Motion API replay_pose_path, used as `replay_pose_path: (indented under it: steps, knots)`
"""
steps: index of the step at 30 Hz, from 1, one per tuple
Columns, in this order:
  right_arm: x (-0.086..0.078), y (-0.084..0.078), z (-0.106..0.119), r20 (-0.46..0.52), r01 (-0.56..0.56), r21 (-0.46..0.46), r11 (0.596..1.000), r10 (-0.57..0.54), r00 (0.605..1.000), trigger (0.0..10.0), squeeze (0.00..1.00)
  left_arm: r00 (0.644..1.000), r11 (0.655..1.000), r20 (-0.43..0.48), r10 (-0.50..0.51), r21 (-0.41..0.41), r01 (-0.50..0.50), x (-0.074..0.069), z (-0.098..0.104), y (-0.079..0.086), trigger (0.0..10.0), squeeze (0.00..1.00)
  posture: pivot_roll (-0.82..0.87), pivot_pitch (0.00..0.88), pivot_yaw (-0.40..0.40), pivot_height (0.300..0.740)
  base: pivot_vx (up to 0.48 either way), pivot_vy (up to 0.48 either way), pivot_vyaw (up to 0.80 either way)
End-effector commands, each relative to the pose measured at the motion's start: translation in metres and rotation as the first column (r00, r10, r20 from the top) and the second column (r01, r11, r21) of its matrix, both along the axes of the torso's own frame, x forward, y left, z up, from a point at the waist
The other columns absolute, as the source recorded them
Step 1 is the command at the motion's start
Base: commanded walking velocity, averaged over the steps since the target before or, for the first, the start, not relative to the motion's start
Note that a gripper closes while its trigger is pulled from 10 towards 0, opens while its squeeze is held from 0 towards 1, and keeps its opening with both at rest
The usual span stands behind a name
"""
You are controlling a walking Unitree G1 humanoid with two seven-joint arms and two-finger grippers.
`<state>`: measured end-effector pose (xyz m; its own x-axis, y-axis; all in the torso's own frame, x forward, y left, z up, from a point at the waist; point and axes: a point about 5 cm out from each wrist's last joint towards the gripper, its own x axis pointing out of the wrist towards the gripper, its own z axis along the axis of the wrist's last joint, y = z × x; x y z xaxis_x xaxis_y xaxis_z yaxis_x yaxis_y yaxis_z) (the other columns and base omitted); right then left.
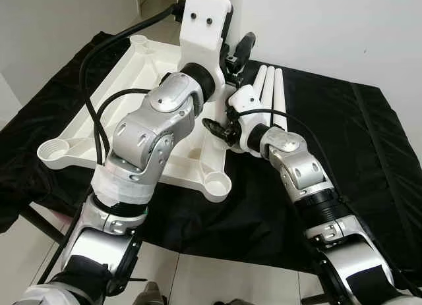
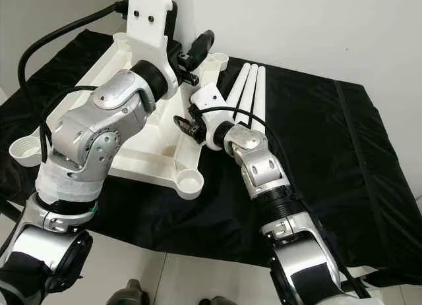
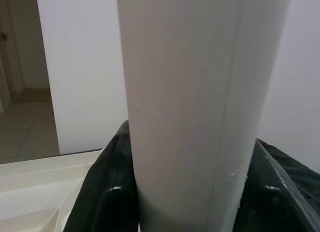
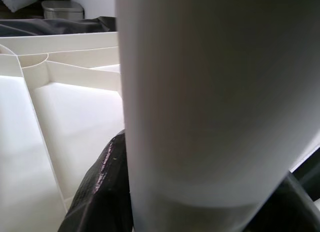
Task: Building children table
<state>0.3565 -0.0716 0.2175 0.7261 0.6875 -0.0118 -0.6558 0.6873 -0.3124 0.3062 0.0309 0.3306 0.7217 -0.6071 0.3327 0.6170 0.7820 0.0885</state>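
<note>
The white table top (image 1: 72, 130) lies upside down on a black cloth (image 1: 356, 140), its round corner sockets (image 1: 217, 183) facing up. Three white table legs (image 1: 271, 94) lie side by side on the cloth to the right of it. My left gripper (image 1: 239, 51) is raised over the far side of the table top. In the left wrist view it is shut on a white leg (image 3: 185, 111). My right gripper (image 1: 216, 128) sits low over the table's ribs, its fingers (image 4: 100, 192) closed around a white leg (image 4: 210, 101). In the eye views my left forearm hides the held leg.
The cloth-covered surface ends at a near edge (image 1: 217, 249), with pale floor tiles (image 1: 198, 278) below. A white wall (image 1: 343, 28) stands close behind the table top. Bare cloth stretches to the right of the loose legs.
</note>
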Motion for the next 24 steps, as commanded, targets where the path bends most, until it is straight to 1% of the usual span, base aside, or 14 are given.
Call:
replay_pose_path:
  steps: [1, 2, 3, 7, 8, 9, 10, 16, 17, 18, 19, 22, 23, 24]
  knots:
    - [0.004, -0.001, 0.007, 0.008, 0.034, 0.030, 0.999, -0.034, 0.999, 10.0, 0.00, 0.999, 0.998, 0.018, -0.051, -0.025, 0.052, -0.006, 0.003, -0.005, 10.0, 0.00, 0.19, 0.000, -0.092, 0.740, 0.000, 0.000, 0.00]
    - [0.004, -0.001, 0.007, 0.008, 0.034, 0.030, 0.999, -0.034, 0.999, 10.0, 0.00, 0.999, 0.998, 0.018, -0.051, -0.025, 0.052, -0.006, 0.003, -0.005, 10.0, 0.00, 0.19, 0.000, -0.092, 0.740, 0.000, 0.000, 0.00]
    - [0.004, -0.001, 0.009, 0.011, 0.037, 0.037, 0.999, -0.037, 0.999, 10.0, 0.00, 0.998, 0.997, 0.009, -0.063, -0.051, 0.064, -0.006, 0.003, -0.003, 10.0, 1.00, 0.19, 0.000, -0.089, 0.740, 0.000, 0.000, 0.00]
    - [0.004, 0.000, 0.010, 0.014, 0.040, 0.047, 0.998, -0.040, 0.999, 10.0, 0.00, 0.997, 0.994, -0.002, -0.076, -0.080, 0.076, -0.006, 0.003, -0.001, 10.0, 1.00, 0.19, 0.000, -0.089, 0.740, 0.000, 0.000, 0.00]
    - [0.004, 0.000, 0.011, 0.011, 0.057, 0.071, 0.996, -0.058, 0.998, 10.0, 0.00, 0.997, 0.990, -0.014, -0.079, -0.123, 0.076, -0.005, 0.005, 0.003, 10.0, 1.00, 0.19, 0.000, -0.085, 0.740, 0.000, 0.000, 0.00]
    - [0.005, 0.000, 0.011, 0.004, 0.089, 0.115, 0.989, -0.090, 0.996, 10.0, 0.00, 0.997, 0.980, -0.029, -0.074, -0.188, 0.067, -0.003, 0.008, 0.011, 10.0, 1.00, 0.19, 0.000, -0.084, 0.740, 0.000, 0.000, 0.00]
    - [0.005, -0.001, 0.011, 0.002, 0.097, 0.125, 0.987, -0.098, 0.995, 10.0, 0.00, 0.997, 0.977, -0.032, -0.073, -0.203, 0.065, -0.003, 0.008, 0.013, 10.0, 1.00, 0.19, 0.000, -0.084, 0.740, 0.000, 0.000, 0.00]
    - [0.005, -0.003, 0.011, 0.011, 0.129, 0.148, 0.981, -0.132, 0.991, 10.0, 0.00, 0.999, 0.974, -0.038, -0.038, -0.224, 0.029, -0.001, 0.009, 0.020, 10.0, 1.00, 0.19, 0.000, -0.083, 0.740, 0.000, 0.000, 0.00]
    - [0.005, -0.007, 0.010, -0.003, 0.169, 0.176, 0.970, -0.171, 0.985, 10.0, 0.00, 0.998, 0.967, -0.057, -0.024, -0.256, 0.009, 0.002, 0.009, 0.028, 10.0, 0.00, 0.19, 0.007, -0.078, 0.740, 0.000, 0.000, 0.00]
    - [0.006, -0.011, 0.008, -0.014, 0.196, 0.194, 0.961, -0.197, 0.980, 10.0, 0.00, 0.997, 0.960, -0.070, -0.017, -0.279, -0.003, 0.003, 0.008, 0.034, 10.0, 0.00, 0.19, 0.007, -0.078, 0.740, 0.000, 0.000, 0.00]
    - [0.006, -0.011, 0.008, -0.014, 0.196, 0.194, 0.961, -0.197, 0.980, 10.0, 0.00, 0.997, 0.960, -0.070, -0.017, -0.279, -0.003, 0.003, 0.008, 0.034, 10.0, 0.00, 0.19, 0.007, -0.078, 0.740, 0.000, 0.000, 0.00]
    - [0.004, -0.023, 0.003, -0.049, 0.293, 0.266, 0.918, -0.290, 0.956, 10.0, 0.00, 0.983, 0.953, -0.150, 0.102, -0.268, -0.140, 0.011, -0.015, 0.057, 10.0, 0.00, 0.18, 0.028, -0.075, 0.740, 0.000, 0.000, 0.00]
    - [0.004, -0.023, 0.003, -0.049, 0.293, 0.266, 0.918, -0.290, 0.956, 10.0, 0.00, 0.983, 0.953, -0.150, 0.102, -0.268, -0.140, 0.011, -0.015, 0.057, 10.0, 0.00, 0.18, 0.028, -0.075, 0.740, 0.000, 0.000, 0.00]
    - [0.003, -0.025, 0.001, -0.062, 0.311, 0.286, 0.906, -0.307, 0.950, 10.0, 0.00, 0.975, 0.950, -0.177, 0.132, -0.259, -0.176, 0.012, -0.023, 0.062, 10.0, 0.00, 0.18, 0.035, -0.073, 0.740, 0.000, 0.000, 0.00]
